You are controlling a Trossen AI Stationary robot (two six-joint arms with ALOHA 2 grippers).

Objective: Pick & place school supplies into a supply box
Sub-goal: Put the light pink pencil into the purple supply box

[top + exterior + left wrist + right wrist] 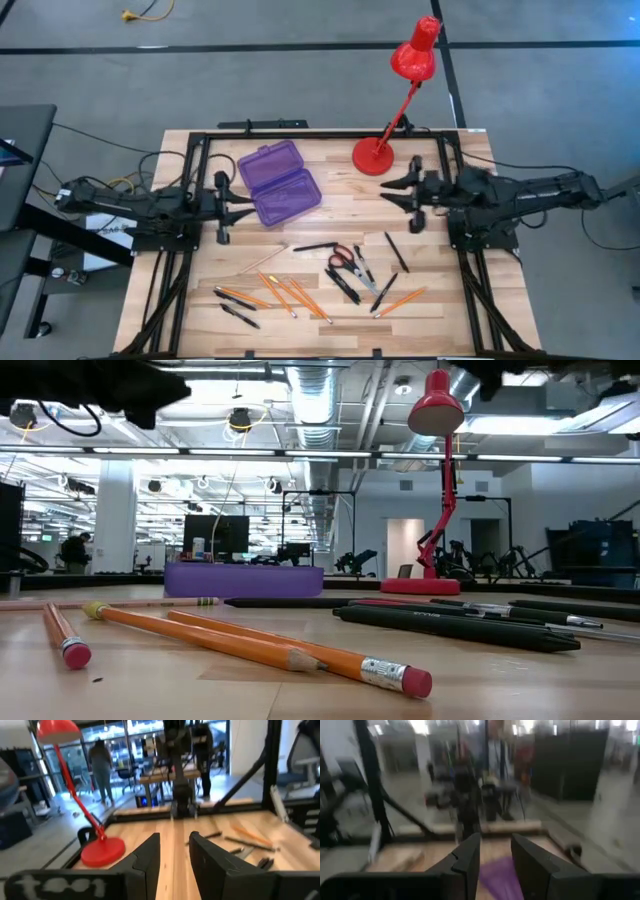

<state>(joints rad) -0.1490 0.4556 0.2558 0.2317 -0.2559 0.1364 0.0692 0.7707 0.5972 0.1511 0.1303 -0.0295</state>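
Box lies open, lid flat, holding nothing.

Right gripper, fingers parted and empty, hangs to the right of the purple supply box on the wooden table.

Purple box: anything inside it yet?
High view: supply box lies open, both halves look empty. Pencils, pens and scissors lie on the table. Low view shows only its side wall.

The right wrist view blurs the supply box behind that pincer's fingers.
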